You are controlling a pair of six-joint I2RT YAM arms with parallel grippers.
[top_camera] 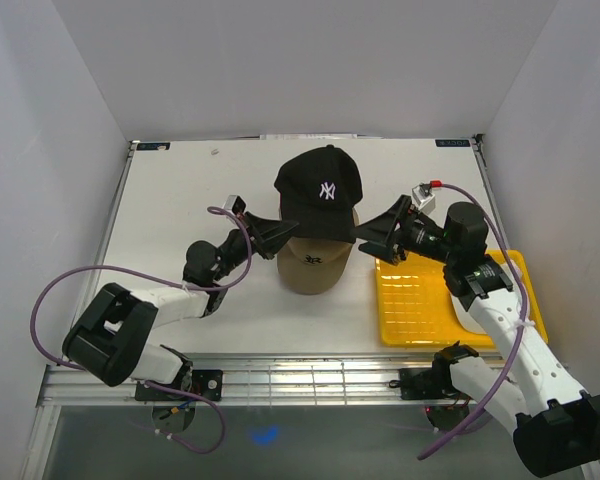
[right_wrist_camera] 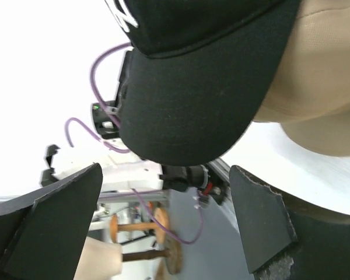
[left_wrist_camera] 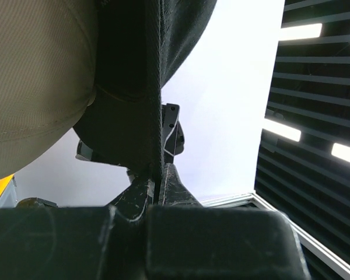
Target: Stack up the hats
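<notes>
Your left gripper (left_wrist_camera: pixel 156 182) is pinched tight on the black cap (top_camera: pixel 318 190) at its side edge. Your right gripper (top_camera: pixel 370 240) has its fingers spread, just beside the brim. The black cap sits over the tan cap (top_camera: pixel 315 268), beside the yellow tray (top_camera: pixel 420 310).

The black fabric baseball cap (top_camera: pixel 320 190) sat on the tan fabric baseball cap (top_camera: pixel 315 268) at the middle of the white desk (top_camera: pixel 180 200). The left claw (top_camera: pixel 280 235) was at their left and the right claw (top_camera: pixel 370 240) at their right. The yellow plastic tray (top_camera: pixel 420 310) lay further right.
</notes>
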